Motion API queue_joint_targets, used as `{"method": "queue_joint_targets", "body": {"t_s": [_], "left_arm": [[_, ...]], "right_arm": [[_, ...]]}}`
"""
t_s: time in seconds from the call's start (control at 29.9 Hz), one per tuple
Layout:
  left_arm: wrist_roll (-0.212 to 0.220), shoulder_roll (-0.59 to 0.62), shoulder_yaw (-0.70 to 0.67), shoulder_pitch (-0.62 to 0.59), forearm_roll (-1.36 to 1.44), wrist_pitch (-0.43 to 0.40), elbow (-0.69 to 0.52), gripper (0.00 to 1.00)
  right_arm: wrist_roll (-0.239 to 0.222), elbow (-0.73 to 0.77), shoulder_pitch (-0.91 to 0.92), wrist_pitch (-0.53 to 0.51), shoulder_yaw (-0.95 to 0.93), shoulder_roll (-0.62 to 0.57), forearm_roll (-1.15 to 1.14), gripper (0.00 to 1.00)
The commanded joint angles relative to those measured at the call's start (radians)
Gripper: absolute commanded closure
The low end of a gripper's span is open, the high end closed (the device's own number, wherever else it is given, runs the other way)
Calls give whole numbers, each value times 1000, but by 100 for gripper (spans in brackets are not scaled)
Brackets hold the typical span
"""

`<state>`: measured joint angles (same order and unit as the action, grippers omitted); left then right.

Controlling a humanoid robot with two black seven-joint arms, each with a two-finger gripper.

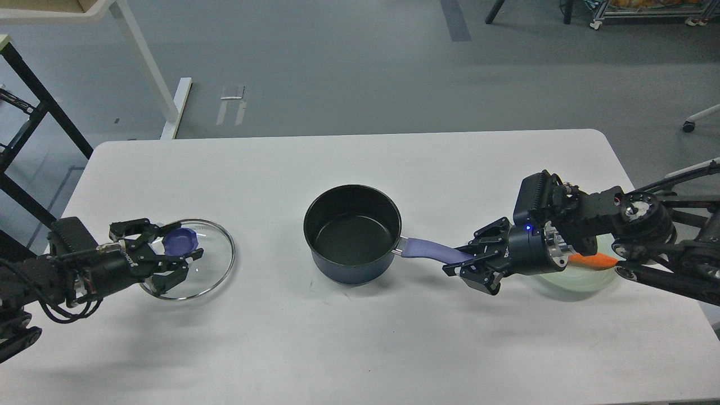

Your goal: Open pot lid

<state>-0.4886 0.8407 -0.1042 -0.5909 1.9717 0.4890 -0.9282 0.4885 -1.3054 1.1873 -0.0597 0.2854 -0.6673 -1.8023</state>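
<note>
Pot (352, 234) = landmark, sits about mid-table on the white table (349, 349), uncovered, black inside showing.

Nearest the camera: bare tabletop in front of pot, wide open strip to the near edge, nothing on it.

Left of pot, well apart: lid (191, 259) lies flat on the table, knob (180, 241) up, glass clear w/ steel rim. Left gripper (171, 259) is over the lid, jaws spread apart, fingers on either side of the knob; can't tell if they touch it. Left arm runs off to the left edge. Clear tabletop gap btw lid and pot.

Right of pot: handle (430, 249) sticks out rightward, low over the table. Right gripper (469, 261) is at the handle's far end, jaws closed around it; handle tip hidden inside the fingers. Right arm extends to the right edge.

Beyond that gripper, further right of pot: pale green plate (585, 281), mostly covered by the arm; orange item (590, 260) on it, partly hidden, can't ID it.

Behind pot: broad bare table up to the far edge, rounded corners. Past it grey floor, white desk leg (149, 67) far left, black frame (34, 112) at left edge.
</note>
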Motion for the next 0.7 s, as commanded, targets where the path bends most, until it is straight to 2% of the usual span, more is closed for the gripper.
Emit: {"method": "queue_joint_targets", "body": {"t_s": [0.0,0.13,0.23,0.43,0.54,0.67], "left_arm": [[0,0,0,0,-4,0,5,17],[0,0,0,-1,-28,0,6,5],[0,11,-3,-6,-82,0,-24,3],[0,50,-14,-72,-471,0,-216,2],[0,52,-22,-125,-754,-97,-276,2],[0,44,-22,-197,-1204,-297,-282,1]], "right_arm": [[0,0,0,0,0,0,0,66],[0,0,0,1,0,0,0,66],[0,0,0,1,0,-1,0,66],[0,0,0,1,0,-2,0,66],[0,0,0,1,0,-2,0,66],[0,0,0,1,0,-2,0,65]]}}
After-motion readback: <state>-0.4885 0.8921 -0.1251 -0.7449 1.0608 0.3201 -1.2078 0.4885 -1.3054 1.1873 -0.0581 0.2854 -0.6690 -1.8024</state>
